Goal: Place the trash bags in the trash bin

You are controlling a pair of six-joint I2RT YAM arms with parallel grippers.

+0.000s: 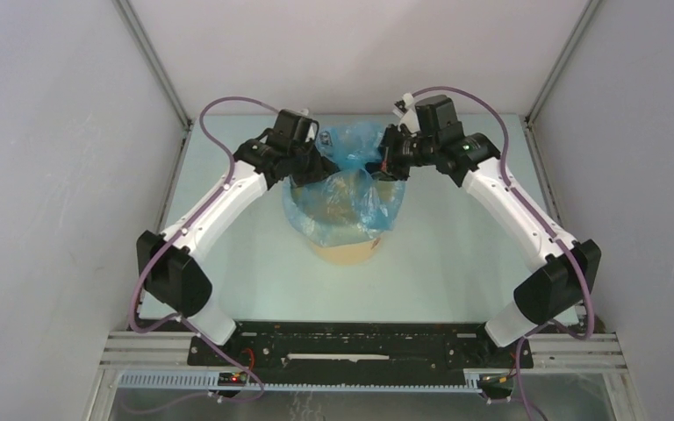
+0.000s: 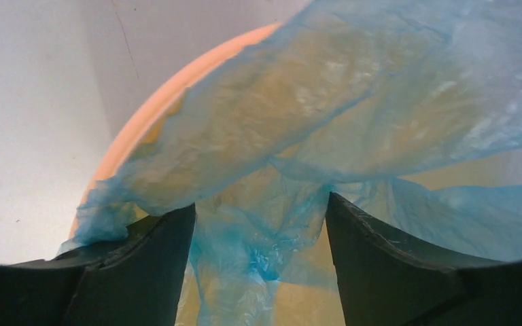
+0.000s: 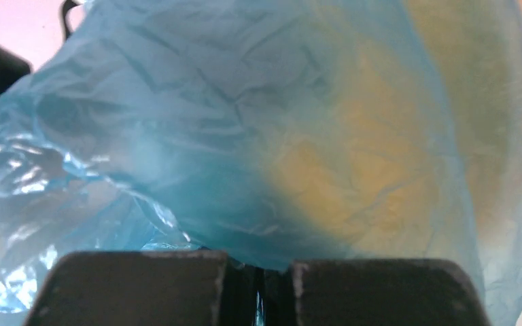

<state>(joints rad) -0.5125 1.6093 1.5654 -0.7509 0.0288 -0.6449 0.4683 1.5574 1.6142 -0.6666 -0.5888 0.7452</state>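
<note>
The pale tan trash bin [image 1: 348, 252] stands mid-table. The light-blue trash bag [image 1: 351, 145] is draped over its mouth and bunched above its far rim. My left gripper [image 1: 318, 167] is at the bin's far-left rim. In the left wrist view it [image 2: 262, 204] is open, with loose bag film [image 2: 258, 238] hanging between the fingers [image 2: 153, 265] and the bin's rim [image 2: 177, 88] beyond. My right gripper [image 1: 384, 163] is at the far-right rim. In the right wrist view it [image 3: 258, 261] is shut on a fold of the bag [image 3: 197, 115], and the bin [image 3: 360, 170] shows through the film.
The table [image 1: 465, 254] is pale green glass, enclosed by grey walls at the left, right and back. Both arms reach inward from the near corners and meet over the bin's far side. A black rail [image 1: 360, 344] runs along the near edge.
</note>
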